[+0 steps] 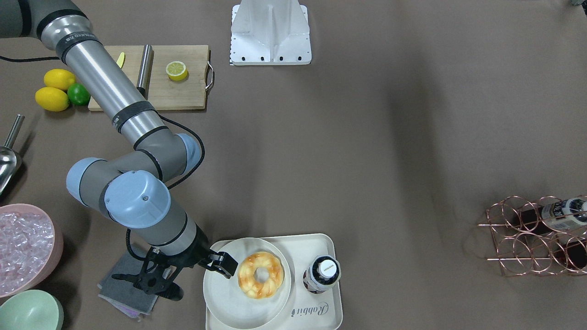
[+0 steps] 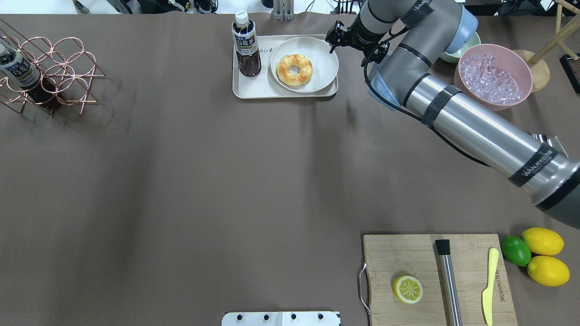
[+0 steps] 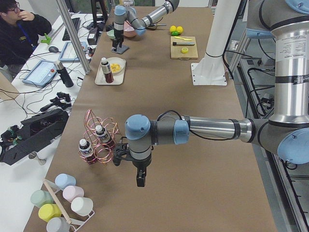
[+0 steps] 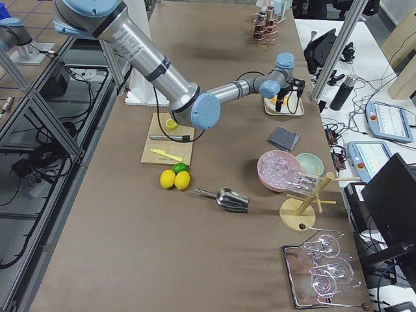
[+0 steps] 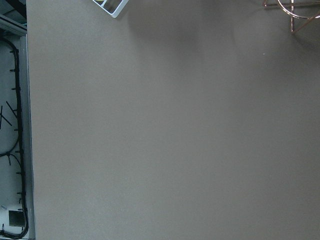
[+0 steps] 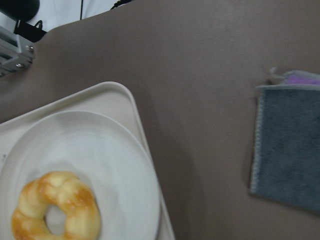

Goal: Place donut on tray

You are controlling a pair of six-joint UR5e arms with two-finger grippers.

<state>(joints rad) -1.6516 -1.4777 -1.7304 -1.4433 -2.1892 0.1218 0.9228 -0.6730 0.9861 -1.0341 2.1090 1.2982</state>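
You can read "Rabbit" in grey script on the tray, upside down in the front-facing view. Overhead, only its last letters show beside the plate. White capitals on the right arm, the bottle label and the cutting board print stay too small to spell out.

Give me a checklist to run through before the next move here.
1. Donut on the tray: ok; it lies on the round plate, which sits in the tray.
2. Right gripper empty: ok; open, at the plate's rim, apart from the donut.
3. Bottle upright on the tray: ok.
4. Left gripper state: ok; empty, though only the left side view shows it.
5. Grey cloth clear of a retreat: cannot tell; it lies close by the right gripper.
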